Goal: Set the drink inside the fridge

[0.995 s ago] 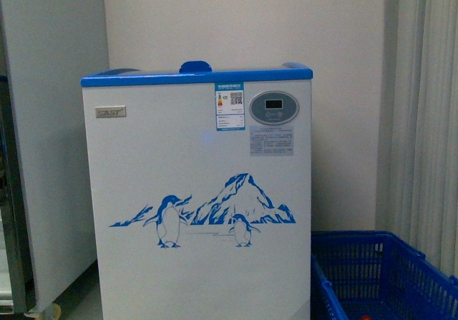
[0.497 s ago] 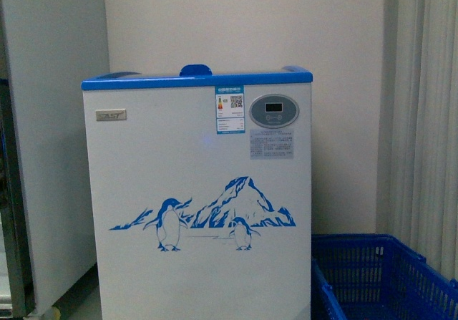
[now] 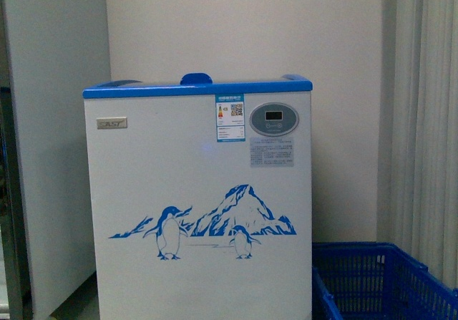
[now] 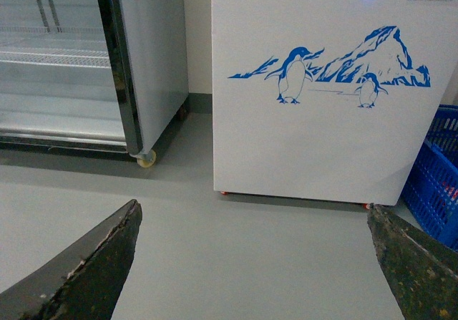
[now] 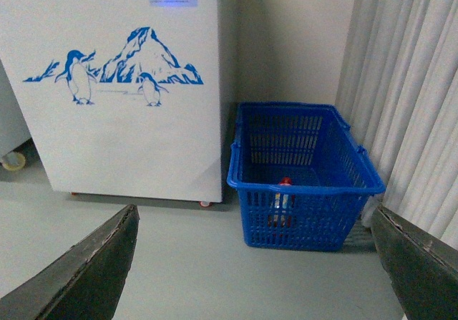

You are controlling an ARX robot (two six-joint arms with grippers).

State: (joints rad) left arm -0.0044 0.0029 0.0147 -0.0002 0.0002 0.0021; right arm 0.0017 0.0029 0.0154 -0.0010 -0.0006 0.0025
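The fridge [image 3: 200, 191], a white chest with blue top rim and penguin graphic, stands upright; the red-capped drink [image 5: 285, 183] sits in the blue crate [image 5: 322, 189] just beside it.

A shop-like room, possibly a mock-up; a penguin-printed chest fridge [image 3: 197, 191] against a bare wall; glass-door display cooler [image 4: 150, 48] left of it; blue shopping basket [image 5: 315, 223] and curtain [image 5: 401, 84] right of it.

small clear bottle with red cap [image 5: 286, 182] is mostly hidden behind the wall of the blue plastic lattice crate [image 5: 322, 223]; the front view's lower edge cuts off the white penguin-printed chest freezer [image 3: 200, 184].
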